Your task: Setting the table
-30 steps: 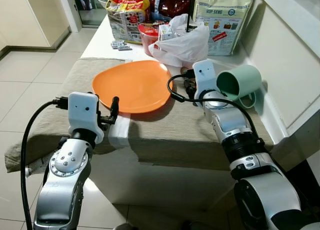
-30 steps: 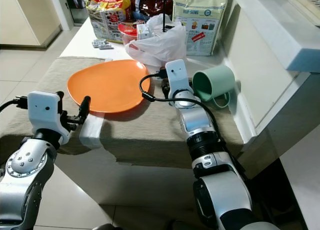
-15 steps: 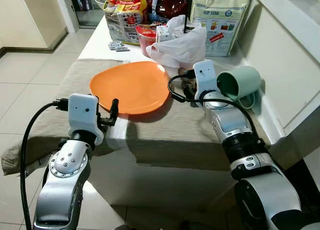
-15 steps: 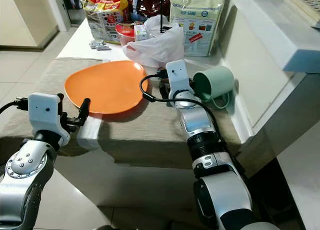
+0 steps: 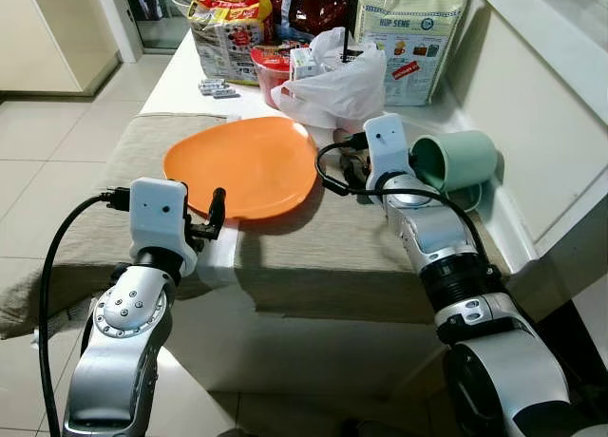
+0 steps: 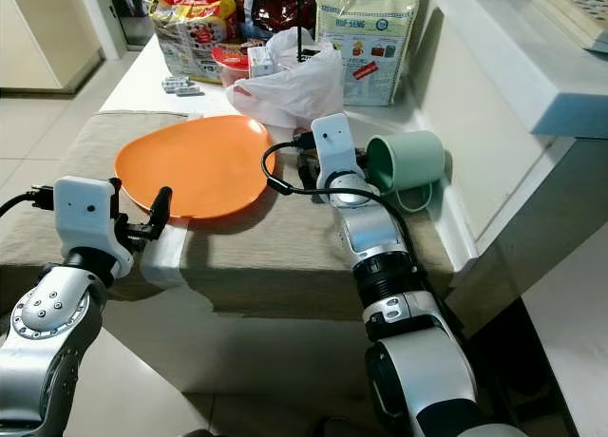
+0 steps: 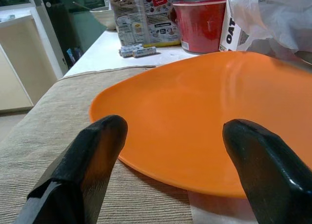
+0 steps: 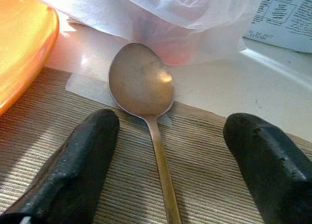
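Camera shifts a bit; grippers same place. Left gripper [image 7: 168, 170] wide apart at plate [image 5: 242, 166] edge. Right gripper [image 8: 170, 170] spread over spoon [image 8: 144, 95] on cloth [image 5: 323, 256], beside cup [image 5: 456, 161].

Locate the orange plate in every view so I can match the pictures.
Left eye view: orange plate left of centre on the beige cloth.
Right eye view: same plate, further left.
Left wrist view: it spreads beyond the open left gripper.
Right wrist view: its rim at one edge, beside the spoon.
Shared landmark: white plastic bag behind the plate.
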`<state>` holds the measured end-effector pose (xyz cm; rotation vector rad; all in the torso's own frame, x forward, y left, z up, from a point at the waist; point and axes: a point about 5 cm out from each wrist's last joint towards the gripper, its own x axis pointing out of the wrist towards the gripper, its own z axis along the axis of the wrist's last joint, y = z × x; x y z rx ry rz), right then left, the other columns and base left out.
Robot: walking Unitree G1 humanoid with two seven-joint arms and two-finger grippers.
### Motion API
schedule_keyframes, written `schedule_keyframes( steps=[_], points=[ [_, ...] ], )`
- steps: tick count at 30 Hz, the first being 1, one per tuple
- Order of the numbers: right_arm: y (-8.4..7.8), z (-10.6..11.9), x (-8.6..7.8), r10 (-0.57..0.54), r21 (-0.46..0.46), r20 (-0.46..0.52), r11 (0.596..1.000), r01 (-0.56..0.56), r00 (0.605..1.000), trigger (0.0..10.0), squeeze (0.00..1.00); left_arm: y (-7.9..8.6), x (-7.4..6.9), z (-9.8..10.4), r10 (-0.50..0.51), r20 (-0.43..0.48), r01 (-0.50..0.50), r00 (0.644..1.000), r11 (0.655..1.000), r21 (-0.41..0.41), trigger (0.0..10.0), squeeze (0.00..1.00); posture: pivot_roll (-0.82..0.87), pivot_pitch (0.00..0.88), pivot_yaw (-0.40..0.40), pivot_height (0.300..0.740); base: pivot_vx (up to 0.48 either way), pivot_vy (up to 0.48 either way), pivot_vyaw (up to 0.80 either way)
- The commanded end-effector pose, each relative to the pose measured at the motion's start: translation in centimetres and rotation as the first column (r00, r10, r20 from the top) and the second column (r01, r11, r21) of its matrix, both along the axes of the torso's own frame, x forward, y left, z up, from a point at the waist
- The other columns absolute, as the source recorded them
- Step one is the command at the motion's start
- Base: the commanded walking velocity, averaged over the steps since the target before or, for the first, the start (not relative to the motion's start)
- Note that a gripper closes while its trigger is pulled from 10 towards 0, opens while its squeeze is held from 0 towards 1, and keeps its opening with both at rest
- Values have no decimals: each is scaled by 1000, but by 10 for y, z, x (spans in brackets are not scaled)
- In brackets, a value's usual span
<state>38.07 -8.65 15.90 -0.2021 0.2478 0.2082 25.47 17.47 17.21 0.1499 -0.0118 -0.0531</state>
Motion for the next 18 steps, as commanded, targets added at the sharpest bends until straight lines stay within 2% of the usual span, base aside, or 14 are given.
schedule_keyframes(
  steps=[1,18],
  points=[
    [-3,-55,-18,3,-44,-233,999,-14,972,0,0,-1,-1,6,-4,22,4,1000,1000,0,10000,0,3,113,21,740,0,0,0],
    [0,-54,-19,19,-42,-222,999,-29,975,0,0,-2,-2,6,-2,22,2,1000,1000,0,10000,0,5,118,19,740,0,0,0]
  ],
)
